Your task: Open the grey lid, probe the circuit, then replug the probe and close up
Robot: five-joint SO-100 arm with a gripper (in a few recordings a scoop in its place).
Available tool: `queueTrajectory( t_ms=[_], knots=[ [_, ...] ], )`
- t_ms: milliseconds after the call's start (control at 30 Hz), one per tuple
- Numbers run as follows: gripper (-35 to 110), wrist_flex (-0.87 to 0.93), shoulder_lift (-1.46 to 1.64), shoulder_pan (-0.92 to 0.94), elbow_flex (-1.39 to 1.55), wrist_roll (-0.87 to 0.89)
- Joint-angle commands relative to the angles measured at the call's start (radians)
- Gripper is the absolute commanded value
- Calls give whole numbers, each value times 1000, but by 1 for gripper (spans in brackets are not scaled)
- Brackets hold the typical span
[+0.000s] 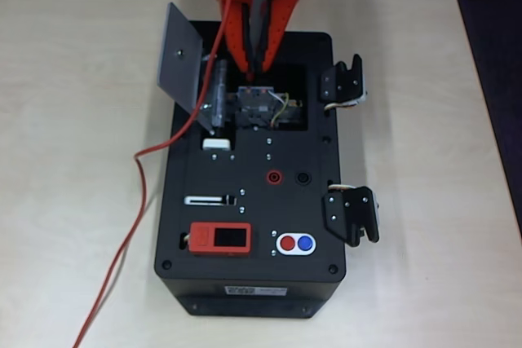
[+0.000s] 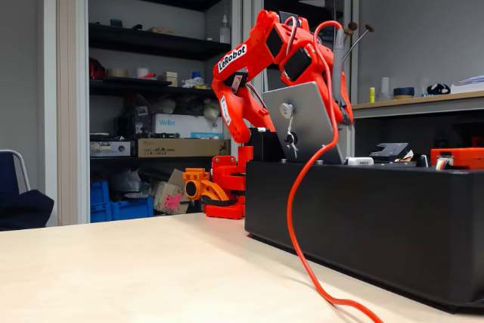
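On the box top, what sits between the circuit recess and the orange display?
In the overhead view, between the circuit and orange display: a white block and a slotted slider.

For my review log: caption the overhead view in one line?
Orange arm's gripper holds the probe tip-down over the circuit, grey lid swung open.

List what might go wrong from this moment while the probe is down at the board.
1. The tool holds the probe over the circuit, whose yellow-green wires sit close by; a small slip might snag them.
2. The red cable drapes across the open grey lid and off the table; arm motion may tug it against the lid.
3. The lid stands tilted near the arm, so a sideways swing may knock it.
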Motion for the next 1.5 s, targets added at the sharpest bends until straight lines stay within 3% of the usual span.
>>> queueTrajectory(
  t_ms=[0, 1467],
  knots=[
    [0, -2, 34, 26, 3, 3],
    [0, -43, 84, 46, 91, -5]
  ],
)
